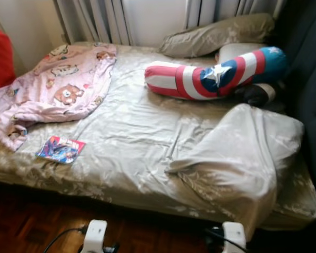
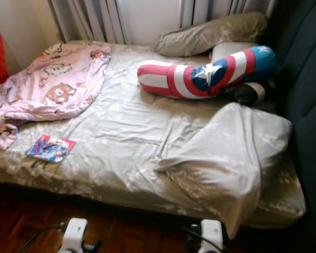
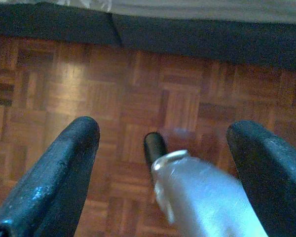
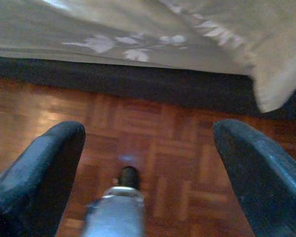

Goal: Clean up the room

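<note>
A bed (image 1: 121,174) with a rumpled beige sheet stands in front of me. A pink blanket with a bear print (image 1: 58,84) lies bunched on its left side. Near the front left edge lies a small colourful booklet (image 1: 60,149). A red, white and blue star bolster (image 1: 210,76) rests at the back right. A beige pillow (image 1: 242,153) slumps over the front right corner. My left gripper (image 3: 163,129) and my right gripper (image 4: 148,128) both hang low over the parquet floor beside the bed base, open and holding nothing.
Another beige pillow (image 1: 216,34) leans at the head of the bed under the curtains (image 1: 100,18). A red cushion (image 1: 0,55) sits at the far left. A dark upholstered wall (image 1: 310,95) bounds the right side. Dark wood floor (image 1: 31,221) runs along the bed's front.
</note>
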You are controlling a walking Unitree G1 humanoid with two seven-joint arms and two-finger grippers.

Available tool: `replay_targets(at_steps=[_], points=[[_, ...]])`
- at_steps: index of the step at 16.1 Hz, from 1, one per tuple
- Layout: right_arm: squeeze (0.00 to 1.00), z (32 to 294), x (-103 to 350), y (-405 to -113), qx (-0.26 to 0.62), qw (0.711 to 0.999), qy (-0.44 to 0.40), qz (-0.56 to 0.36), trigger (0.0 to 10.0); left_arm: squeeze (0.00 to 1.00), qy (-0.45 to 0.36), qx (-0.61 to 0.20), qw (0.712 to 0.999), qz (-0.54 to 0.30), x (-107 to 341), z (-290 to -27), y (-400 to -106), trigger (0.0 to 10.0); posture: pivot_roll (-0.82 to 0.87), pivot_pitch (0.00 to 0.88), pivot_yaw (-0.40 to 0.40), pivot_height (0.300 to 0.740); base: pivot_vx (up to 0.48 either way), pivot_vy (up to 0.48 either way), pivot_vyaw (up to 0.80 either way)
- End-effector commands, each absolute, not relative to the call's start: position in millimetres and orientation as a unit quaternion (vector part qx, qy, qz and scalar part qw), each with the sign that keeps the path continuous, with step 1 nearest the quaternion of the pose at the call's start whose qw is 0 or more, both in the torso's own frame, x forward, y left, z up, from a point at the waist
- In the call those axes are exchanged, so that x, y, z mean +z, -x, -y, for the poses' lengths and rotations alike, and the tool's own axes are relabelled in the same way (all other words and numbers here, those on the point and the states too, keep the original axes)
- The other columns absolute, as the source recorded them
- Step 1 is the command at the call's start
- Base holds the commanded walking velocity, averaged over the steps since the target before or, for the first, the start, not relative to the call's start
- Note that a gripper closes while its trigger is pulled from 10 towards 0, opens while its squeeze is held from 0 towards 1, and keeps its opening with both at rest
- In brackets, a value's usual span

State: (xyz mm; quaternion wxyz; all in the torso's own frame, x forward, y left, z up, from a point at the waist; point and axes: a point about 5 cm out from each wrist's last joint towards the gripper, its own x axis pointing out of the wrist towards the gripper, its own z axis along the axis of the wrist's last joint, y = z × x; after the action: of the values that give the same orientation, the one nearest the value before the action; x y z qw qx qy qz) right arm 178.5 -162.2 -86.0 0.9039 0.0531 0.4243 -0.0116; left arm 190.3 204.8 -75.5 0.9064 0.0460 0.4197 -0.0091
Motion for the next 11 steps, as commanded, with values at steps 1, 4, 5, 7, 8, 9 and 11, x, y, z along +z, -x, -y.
replay_targets(at_steps=[1, 4, 5, 7, 8, 9, 11], points=[[0.00, 166.1, -87.5, -175.4, -0.018, 0.900, -0.055, -0.431, 10.0, 0.00, -0.044, -0.007, 0.903, -0.427, -76.7, -207.4, -187.7, 10.0, 0.01, 0.073, -0.018, 0.740, 0.000, 0.000, -0.75], [0.00, 165.8, -87.0, -176.5, -0.018, 0.901, -0.055, -0.431, 10.0, 0.00, -0.032, 0.002, 0.907, -0.420, -74.7, -214.8, -187.7, 10.0, 0.02, 0.085, -0.020, 0.740, 0.000, 0.000, -0.75], [0.00, 165.6, -86.7, -177.2, -0.018, 0.901, -0.055, -0.429, 10.0, 0.00, -0.029, -0.001, 0.909, -0.416, -74.2, -214.1, -188.7, 10.0, 0.02, 0.086, -0.020, 0.740, 0.000, 0.000, -0.75], [0.00, 165.3, -86.3, -178.1, -0.017, 0.902, -0.055, -0.428, 10.0, 0.00, -0.030, -0.006, 0.910, -0.413, -74.3, -205.9, -191.7, 10.0, 0.02, 0.093, -0.020, 0.740, 0.000, 0.000, -0.75], [0.00, 165.2, -86.2, -178.3, -0.017, 0.902, -0.055, -0.428, 10.0, 0.00, -0.034, -0.015, 0.910, -0.412, -74.0, -197.2, -195.4, 10.0, 0.02, 0.093, -0.021, 0.740, 0.000, 0.000, -0.75], [0.00, 165.3, -86.2, -178.3, -0.017, 0.902, -0.055, -0.428, 10.0, 0.00, -0.040, -0.017, 0.911, -0.410, -73.2, -193.5, -198.3, 10.0, 0.02, 0.095, -0.021, 0.740, 0.000, -0.255, -0.75], [0.00, 165.6, -85.9, -178.7, -0.016, 0.903, -0.053, -0.427, 10.0, 0.00, -0.042, -0.019, 0.911, -0.409, -72.8, -190.3, -200.1, 10.0, 0.02, 0.096, -0.022, 0.740, 0.000, -0.382, -0.75]])
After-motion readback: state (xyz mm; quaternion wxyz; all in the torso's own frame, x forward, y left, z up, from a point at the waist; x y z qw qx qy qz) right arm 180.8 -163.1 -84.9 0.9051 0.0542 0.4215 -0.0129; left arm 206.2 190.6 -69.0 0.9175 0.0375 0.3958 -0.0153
